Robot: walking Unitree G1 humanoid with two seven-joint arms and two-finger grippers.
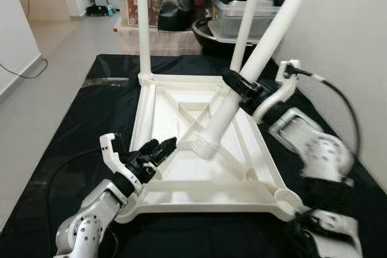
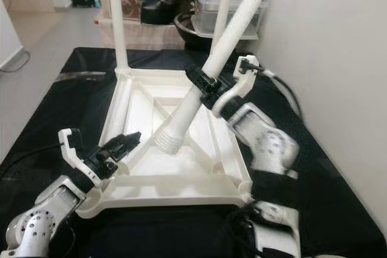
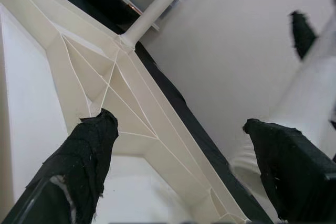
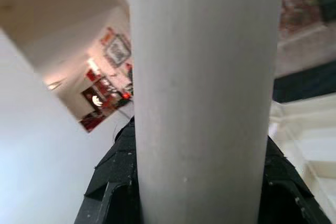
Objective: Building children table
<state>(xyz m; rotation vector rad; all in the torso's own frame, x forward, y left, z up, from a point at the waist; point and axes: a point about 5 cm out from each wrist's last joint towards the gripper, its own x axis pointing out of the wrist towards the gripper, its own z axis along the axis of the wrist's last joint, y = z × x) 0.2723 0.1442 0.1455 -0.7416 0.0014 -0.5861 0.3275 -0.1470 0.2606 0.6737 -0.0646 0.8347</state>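
The children's tabletop [image 1: 199,149] lies upside down on a black mat, two legs [image 1: 143,22] already upright in its far corners. The right tool [image 1: 242,86] clamps a third leg [image 1: 242,83], tilted above the tabletop. The left tool [image 1: 158,151], fingers apart and empty, rests by the tabletop's near-left corner socket; both near sockets remain unfilled.

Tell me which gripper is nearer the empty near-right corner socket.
Right. The left gripper rests open by the tabletop's near edge; the right gripper, clamping the loose leg, sits nearer to the socket.
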